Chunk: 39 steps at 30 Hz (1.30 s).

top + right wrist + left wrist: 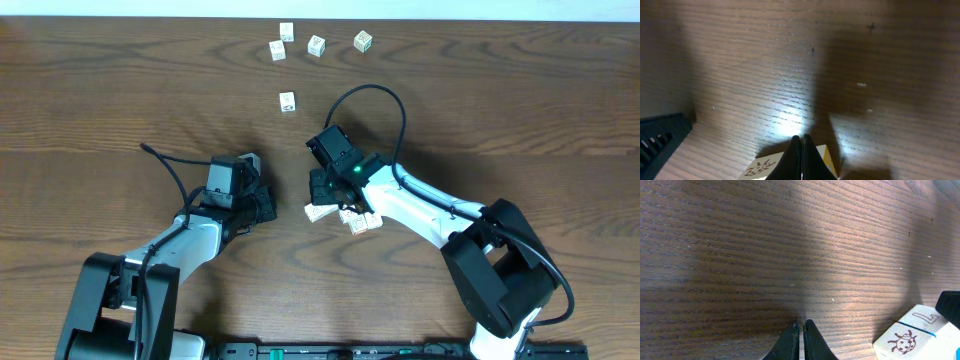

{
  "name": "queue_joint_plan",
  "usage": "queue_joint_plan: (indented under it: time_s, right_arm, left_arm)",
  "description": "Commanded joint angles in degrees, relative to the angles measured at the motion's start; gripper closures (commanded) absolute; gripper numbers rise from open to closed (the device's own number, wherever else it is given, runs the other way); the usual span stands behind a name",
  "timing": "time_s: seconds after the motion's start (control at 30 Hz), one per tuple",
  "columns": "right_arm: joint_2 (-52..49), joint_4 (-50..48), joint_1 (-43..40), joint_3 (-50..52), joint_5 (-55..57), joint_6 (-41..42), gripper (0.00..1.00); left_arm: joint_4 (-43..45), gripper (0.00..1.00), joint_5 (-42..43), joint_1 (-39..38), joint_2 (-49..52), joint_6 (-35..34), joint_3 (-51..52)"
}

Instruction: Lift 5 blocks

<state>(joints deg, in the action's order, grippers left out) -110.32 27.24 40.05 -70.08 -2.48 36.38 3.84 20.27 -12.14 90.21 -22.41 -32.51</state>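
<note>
Right at near blocks (319,211) sat my right gripper (799,139), shut, holding nothing, tips over one of them. Left gripper (801,324) sat on other side of near blocks, shut, empty, less close. Five far blocks (316,45) lay well past near blocks.

The surface (100,90) is dark brown wood with fine straight grain, smooth, with a low sheen that catches a soft glare in the right wrist view. The blocks (288,101) look matt white with printed faces. The left end effector (801,326) and the right end effector (800,139) show smooth black fingers, seemingly plastic, faintly shiny.
</note>
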Motion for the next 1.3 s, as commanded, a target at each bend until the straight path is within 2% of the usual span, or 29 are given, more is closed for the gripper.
queue_joint_plan:
  time_s: [0.0,0.37,0.87,1.1,1.2,1.27]
  right_arm:
    - [-0.7,0.04,0.2,-0.9,1.14,5.64,0.99]
    - [-0.7,1.92,1.49,-0.9,1.16,6.4,0.99]
    - [-0.7,0.04,1.97,-0.9,7.52,4.9,0.99]
    - [-0.7,0.61,-1.36,-0.9,9.7,4.59,0.99]
    - [-0.7,2.75,-3.91,-0.9,9.73,1.53,0.99]
    - [-0.7,4.61,-5.73,-0.9,9.73,-0.66,0.99]
  left_arm:
    - [-1.22,0.93,-1.86,0.39,0.55,0.96,0.28]
    - [-1.22,0.93,-1.88,0.39,0.55,0.96,0.31]
    - [-1.25,0.93,-1.86,0.39,0.55,0.96,0.31]
    - [-2.16,0.93,-1.81,0.2,0.55,0.96,0.31]
    - [-3.82,0.93,-1.22,-0.37,0.55,1.05,0.31]
    - [-4.57,0.93,0.94,-1.2,0.48,3.63,0.31]
